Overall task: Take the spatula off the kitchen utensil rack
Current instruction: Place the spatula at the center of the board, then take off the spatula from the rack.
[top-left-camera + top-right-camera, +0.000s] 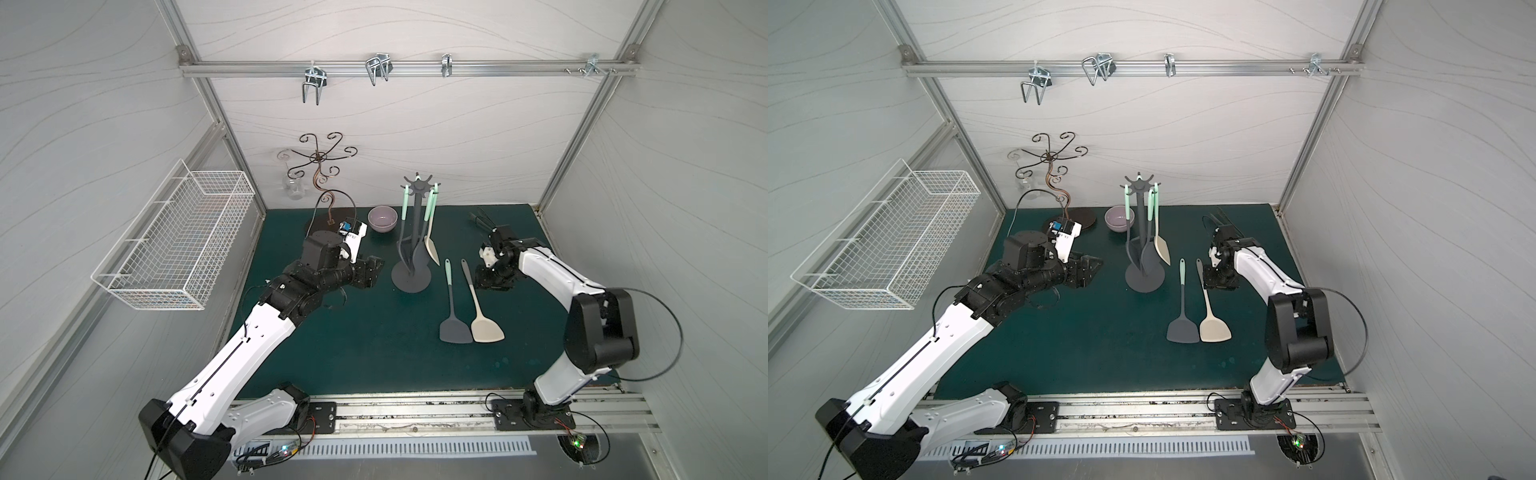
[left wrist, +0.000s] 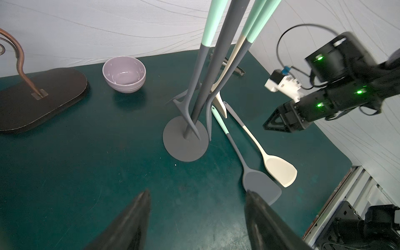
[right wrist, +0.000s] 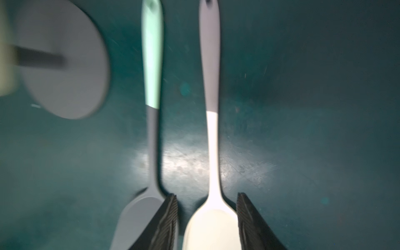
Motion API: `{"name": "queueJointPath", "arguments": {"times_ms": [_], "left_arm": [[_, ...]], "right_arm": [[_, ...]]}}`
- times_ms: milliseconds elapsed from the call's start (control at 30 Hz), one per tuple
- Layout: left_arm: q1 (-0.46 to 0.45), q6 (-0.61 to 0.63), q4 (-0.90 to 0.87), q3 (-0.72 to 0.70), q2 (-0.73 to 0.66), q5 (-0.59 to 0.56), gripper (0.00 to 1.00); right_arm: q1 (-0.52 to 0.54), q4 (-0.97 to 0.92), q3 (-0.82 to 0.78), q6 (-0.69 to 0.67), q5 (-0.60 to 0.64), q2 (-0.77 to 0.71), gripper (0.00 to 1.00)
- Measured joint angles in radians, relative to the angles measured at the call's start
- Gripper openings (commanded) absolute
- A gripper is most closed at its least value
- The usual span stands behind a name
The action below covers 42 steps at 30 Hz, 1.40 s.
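Right, in both top views: matte dark grey pole rack [image 1: 409, 283] mid-way on the teal mat [image 1: 353, 340]. Cream silicone spatula [image 1: 487, 330] lies flat at its 4 o'clock, beside a grey mint-handled spatula [image 1: 455, 331]; off the hooks, I judge. Left wrist: my left gripper [image 2: 198, 191] gapes empty, parked clear. Right wrist: right gripper [image 3: 206, 194] has its jaws apart, hovering near the cream spatula, unclamped.

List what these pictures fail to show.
- Left wrist view: top edge cuts the hook crown off the kitchen utensil rack.
- Right wrist view: blurred; bottom edge cuts the blade of the cream spatula.
- Both top views: its own wrist hides the fingertips of the right gripper.
- There too, the dark tool at the back: too small to name.
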Motion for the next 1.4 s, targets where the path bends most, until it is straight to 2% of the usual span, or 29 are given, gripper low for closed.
{"name": "queueJointPath", "arguments": {"times_ms": [100,233,333,433,533,700,900,1100,1233,1400], "left_arm": [[0.011,-0.015,0.0,0.008,0.02,0.01,0.73],[0.033,-0.045,0.001,0.051,0.078,0.045,0.73],[0.042,-0.062,0.008,0.104,0.122,0.067,0.73],[0.048,-0.069,0.073,0.137,0.156,0.093,0.73],[0.053,-0.06,0.188,0.138,0.19,0.126,0.73],[0.053,-0.021,0.378,0.141,0.276,0.161,0.72],[0.059,0.026,0.441,0.229,0.423,0.195,0.71],[0.066,0.047,0.493,0.251,0.472,0.212,0.66],[0.075,0.044,0.528,0.253,0.484,0.237,0.55],[0.085,0.034,0.551,0.253,0.486,0.267,0.31]], "right_arm": [[0.047,0.069,0.0,0.011,-0.007,-0.124,0.44],[0.168,0.282,-0.053,0.037,-0.038,-0.303,0.43],[0.233,0.437,-0.1,0.067,-0.061,-0.38,0.43],[0.259,0.549,-0.112,0.096,-0.068,-0.394,0.43],[0.265,0.582,-0.085,0.106,-0.068,-0.383,0.42],[0.266,0.583,0.081,0.105,-0.068,-0.341,0.38],[0.267,0.599,0.298,0.105,-0.098,-0.266,0.37],[0.301,0.615,0.462,0.103,-0.14,-0.106,0.37],[0.348,0.605,0.551,0.09,-0.164,0.001,0.37],[0.372,0.588,0.598,0.075,-0.184,0.068,0.37]]}}
